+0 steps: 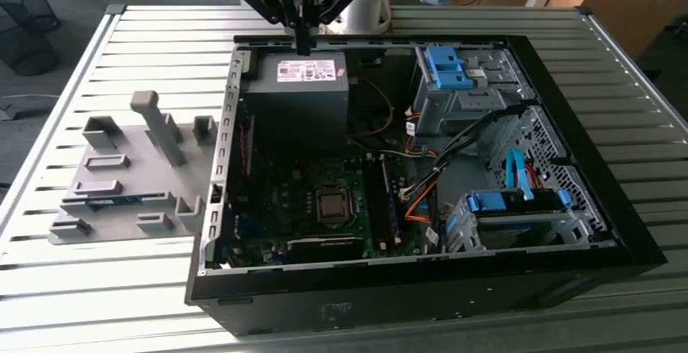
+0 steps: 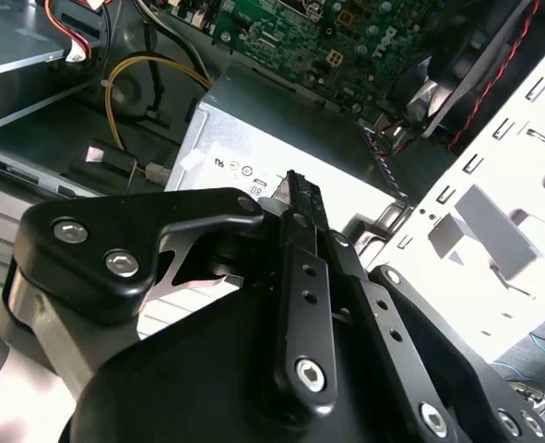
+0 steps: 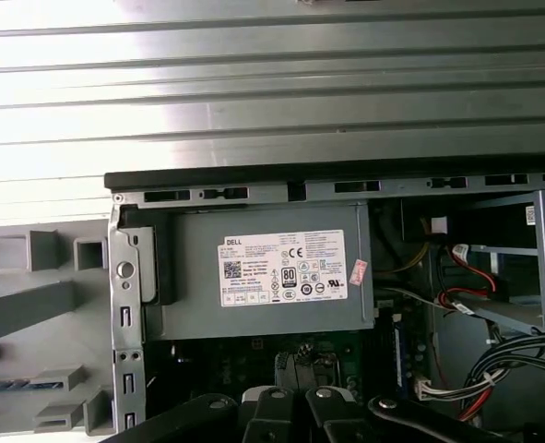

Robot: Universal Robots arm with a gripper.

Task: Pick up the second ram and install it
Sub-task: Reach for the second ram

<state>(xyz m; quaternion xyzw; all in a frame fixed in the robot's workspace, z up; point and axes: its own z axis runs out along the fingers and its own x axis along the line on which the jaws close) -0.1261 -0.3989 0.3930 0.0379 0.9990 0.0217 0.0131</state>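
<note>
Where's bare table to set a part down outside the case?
Slatted table is bare in front of the grey fixture, behind it, and along the case's side on the exterior view's right. Crowded: inside the case, cables beside the drive bays; the gripper hangs over the power supply.

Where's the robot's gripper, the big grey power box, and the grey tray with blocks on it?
gripper [image 1: 303,45]: exterior view, at its fingertips.
power supply [image 1: 306,71]: exterior view, on its white label.
grey fixture tray [image 1: 145,182]: exterior view, on its flat base.

second ram [image 1: 108,201] too small for detail | grey fixture [image 3: 23,305] cropped in first wrist view
</note>
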